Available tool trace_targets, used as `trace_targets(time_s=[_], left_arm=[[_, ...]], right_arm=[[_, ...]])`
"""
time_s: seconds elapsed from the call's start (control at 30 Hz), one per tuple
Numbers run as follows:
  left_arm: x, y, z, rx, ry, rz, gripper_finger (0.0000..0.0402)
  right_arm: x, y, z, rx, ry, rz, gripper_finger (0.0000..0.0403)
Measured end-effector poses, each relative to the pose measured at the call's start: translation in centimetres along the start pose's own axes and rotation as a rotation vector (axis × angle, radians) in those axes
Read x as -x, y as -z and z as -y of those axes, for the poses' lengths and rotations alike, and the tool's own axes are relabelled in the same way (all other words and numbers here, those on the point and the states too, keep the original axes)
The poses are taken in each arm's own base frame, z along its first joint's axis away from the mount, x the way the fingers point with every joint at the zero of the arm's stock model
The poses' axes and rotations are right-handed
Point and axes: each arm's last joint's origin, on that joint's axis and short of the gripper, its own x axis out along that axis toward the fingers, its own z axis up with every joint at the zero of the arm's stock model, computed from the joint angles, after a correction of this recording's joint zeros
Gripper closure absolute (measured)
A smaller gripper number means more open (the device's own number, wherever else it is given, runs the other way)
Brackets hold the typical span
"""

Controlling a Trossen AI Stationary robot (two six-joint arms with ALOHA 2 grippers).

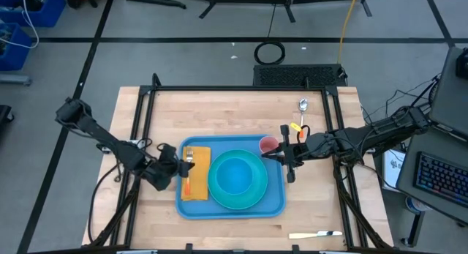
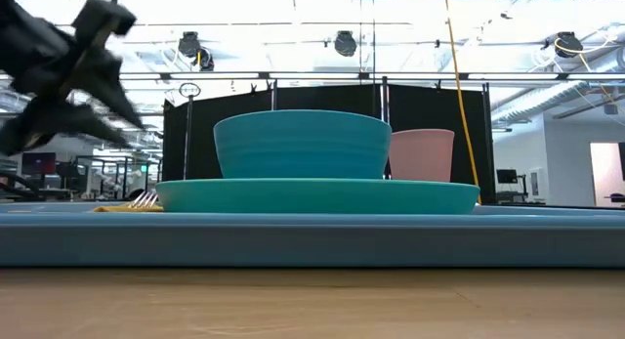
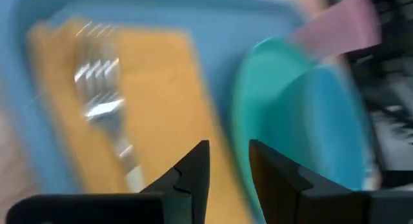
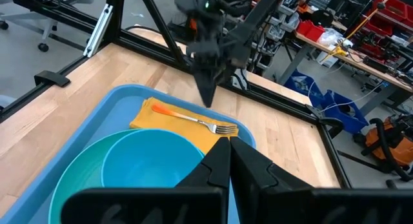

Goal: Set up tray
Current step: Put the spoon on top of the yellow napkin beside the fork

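Note:
The light-blue tray (image 1: 274, 203) lies at the table's middle. At its left end an orange napkin (image 1: 199, 182) lies flat, with a fork (image 4: 193, 121) resting on it. A teal plate (image 1: 219, 199) carries a blue bowl (image 1: 238, 175), and a pink cup (image 1: 268, 144) stands at the tray's far right corner. My left gripper (image 3: 229, 161) hovers open above the napkin at the tray's left edge, nothing between its fingers. My right gripper (image 4: 230, 150) hangs shut above the tray's right side, beside the cup, touching nothing.
A spoon (image 1: 303, 105) lies on the table beyond the tray's far right corner, its handle end orange. A knife (image 1: 316, 235) lies at the near right edge. Bare wood shows left of and in front of the tray.

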Motion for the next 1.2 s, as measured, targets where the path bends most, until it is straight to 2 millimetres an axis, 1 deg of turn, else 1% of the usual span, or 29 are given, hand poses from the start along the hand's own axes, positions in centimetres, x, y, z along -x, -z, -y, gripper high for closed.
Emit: trace_targets(time_s=[0.2, 0.37, 0.5, 0.6, 0.73, 0.8, 0.9, 0.97, 1.0, 1.1, 1.2], left_arm=[[1.1, -0.1, 2.6, -0.158, 0.23, 0.182, 0.0289], [2.7, -0.1, 5.1, -0.37, 0.386, 0.34, 0.0289], [4.0, -0.3, 6.6, -0.535, 0.476, 0.435, 0.0289], [4.8, -0.4, 7.3, -0.65, 0.531, 0.485, 0.0289], [5.3, -0.5, 7.8, -0.758, 0.599, 0.518, 0.0289], [5.4, -0.7, 7.9, -0.783, 0.603, 0.534, 0.0289], [5.2, -0.9, 8.0, -0.779, 0.599, 0.542, 0.0289], [5.1, -1.1, 8.1, -0.763, 0.62, 0.537, 0.0289], [5.2, -1.2, 8.2, -0.753, 0.633, 0.541, 0.0289], [5.3, -1.7, 8.4, -0.735, 0.646, 0.576, 0.0289], [5.3, -1.9, 8.5, -0.762, 0.633, 0.6, 0.0289]], right_arm=[[0.0, 0.0, 0.0, 0.0, 0.001, 0.001, 0.0403], [0.0, 0.0, 0.0, -0.001, 0.001, 0.002, 0.0403], [0.0, -0.2, 0.1, -0.006, 0.013, 0.019, 0.0403], [0.0, -0.2, 0.1, -0.022, 0.017, 0.023, 0.0403], [-0.1, 0.0, -0.3, -0.077, -0.066, 0.051, 0.0403], [-0.2, 0.4, -0.5, -0.082, -0.091, 0.067, 0.0403], [-0.4, 0.6, -0.6, -0.077, -0.075, 0.119, 0.0403], [-0.5, 0.8, -0.4, -0.091, -0.037, 0.156, 0.0403], [-0.6, 0.9, -0.3, -0.111, 0.013, 0.162, 0.0403], [-0.6, 1.1, 0.4, -0.15, 0.213, 0.121, 0.0403], [-0.6, 1.6, 1.2, -0.177, 0.389, 0.057, 0.0403]])
